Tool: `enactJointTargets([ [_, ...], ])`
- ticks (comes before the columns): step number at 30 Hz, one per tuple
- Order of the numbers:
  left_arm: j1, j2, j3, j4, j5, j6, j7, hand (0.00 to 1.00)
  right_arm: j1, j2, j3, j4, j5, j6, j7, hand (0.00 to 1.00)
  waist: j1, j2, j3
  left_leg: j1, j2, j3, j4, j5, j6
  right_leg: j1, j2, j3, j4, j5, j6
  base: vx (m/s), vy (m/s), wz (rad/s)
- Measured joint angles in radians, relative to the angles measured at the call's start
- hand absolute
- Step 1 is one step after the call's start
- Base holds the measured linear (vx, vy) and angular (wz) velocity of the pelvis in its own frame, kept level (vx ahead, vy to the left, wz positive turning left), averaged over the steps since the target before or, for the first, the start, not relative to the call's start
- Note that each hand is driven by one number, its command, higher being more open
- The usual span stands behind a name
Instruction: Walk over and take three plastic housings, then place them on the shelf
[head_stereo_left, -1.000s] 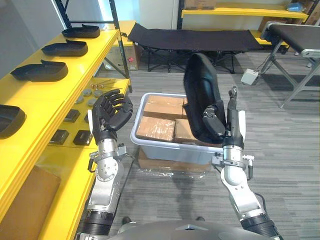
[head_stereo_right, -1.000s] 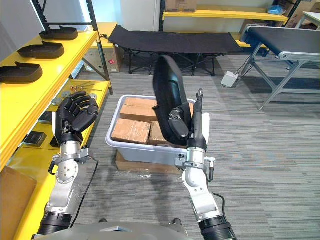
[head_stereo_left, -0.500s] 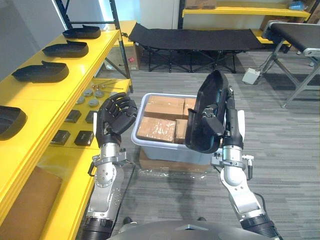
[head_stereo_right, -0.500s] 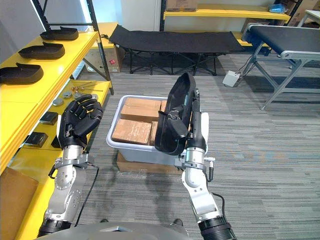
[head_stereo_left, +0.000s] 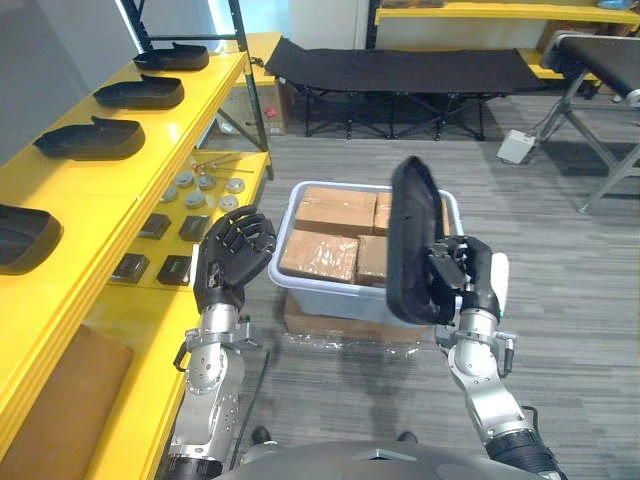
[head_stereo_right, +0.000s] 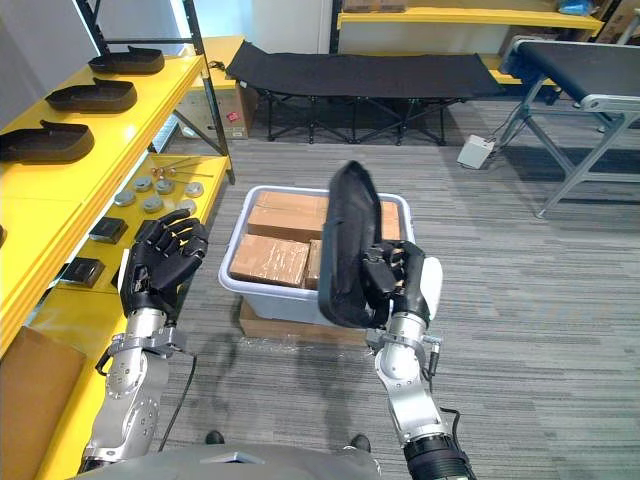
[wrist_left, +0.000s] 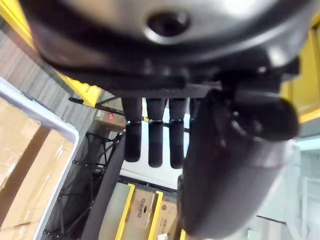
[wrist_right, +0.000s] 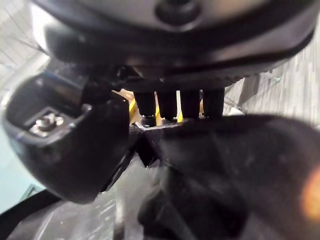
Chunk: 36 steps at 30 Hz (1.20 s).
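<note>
Plastic housing (head_stereo_left: 410, 240): black, long, held upright in the right hand (head_stereo_left: 465, 275), fingers and thumb wrapped round its lower half. It hangs in the air over the near right part of a grey tote (head_stereo_left: 330, 300), clear of the rim.

Left hand (head_stereo_left: 232, 250): raised between tote and yellow shelf (head_stereo_left: 120, 190), fingers curled in, holding nothing.

Progress (judgement): four shelved housings (head_stereo_left: 90, 140) lie in a row along the upper board, from its far end to the near left edge. One more is in hand and not yet set down. How many of the four count toward the three I cannot say. What is left is at least the carry across to the shelf and the release.

Hard to make out:
- nearest shelved housing cut off at the left edge
- tote's right side and part of its cardboard boxes (head_stereo_left: 320, 255) hidden behind the held housing
- small dark and round parts on the lower board, too small to name
- right wrist view: dark blur at the fingers, contact line unclear
</note>
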Motion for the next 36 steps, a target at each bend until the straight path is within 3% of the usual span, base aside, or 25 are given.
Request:
enactJointTargets([
  [9, 0.041, -0.005, -0.035, 0.000, -0.044, 0.008, -0.083, 0.00, -0.072, 0.028, -0.011, 0.070, -0.002, -0.002, -0.065, 0.00, 0.027, 0.008, 0.022, -0.039, -0.004, -0.024, 0.000, 0.003, 0.008, -0.024, -0.004, -0.019, 0.000, 0.000, -0.001, -0.01, 0.008, 0.06],
  [14, 0.040, 0.030, -0.109, 0.001, -0.062, 0.103, -0.199, 0.00, -0.156, 0.020, 0.036, 0.083, -0.040, -0.002, -0.049, 0.00, 0.031, 0.009, 0.033, -0.059, -0.006, -0.028, 0.000, 0.009, 0.005, -0.042, -0.004, -0.018, 0.000, 0.003, 0.001, 0.01, 0.000, 0.00],
  [15, 0.031, 0.046, -0.133, 0.001, -0.061, 0.131, -0.222, 1.00, -0.183, 0.008, 0.055, 0.083, -0.067, -0.002, -0.032, 0.00, 0.029, 0.006, 0.045, -0.059, -0.007, -0.029, 0.000, 0.009, 0.004, -0.042, -0.004, -0.016, 0.000, 0.003, 0.002, 0.00, 0.000, 0.00],
  [20, -0.099, 0.111, -0.200, 0.019, -0.094, 0.266, -0.313, 1.00, -0.329, -0.116, 0.160, 0.083, -0.190, -0.009, 0.070, 0.00, 0.029, 0.002, 0.110, -0.070, -0.009, -0.033, 0.012, 0.008, 0.005, -0.047, -0.007, -0.009, 0.008, 0.005, 0.004, 0.00, 0.000, 0.00],
  [23, -0.166, 0.146, -0.199, 0.039, -0.204, 0.324, -0.334, 1.00, -0.422, -0.185, 0.180, 0.085, -0.245, -0.024, 0.123, 0.00, 0.031, 0.006, 0.144, -0.102, -0.009, -0.036, 0.029, 0.004, 0.010, -0.081, -0.012, -0.001, 0.028, 0.003, 0.001, 0.00, 0.002, -0.01],
  [29, -0.263, 0.169, -0.234, 0.112, -0.442, 0.381, -0.339, 1.00, -0.468, -0.214, 0.205, 0.091, -0.250, -0.062, 0.169, 0.00, 0.030, 0.000, 0.206, -0.122, -0.009, -0.056, 0.069, -0.018, 0.015, -0.095, -0.023, 0.006, 0.050, 0.002, 0.000, 0.00, 0.000, 0.00],
  [36, -0.328, 0.168, -0.233, 0.172, -0.699, 0.396, -0.364, 1.00, -0.474, -0.213, 0.222, 0.107, -0.286, -0.081, 0.189, 0.00, 0.029, -0.023, 0.239, -0.140, -0.009, -0.066, 0.099, -0.030, 0.016, -0.101, -0.028, 0.007, 0.060, -0.001, -0.003, -0.01, 0.001, 0.01],
])
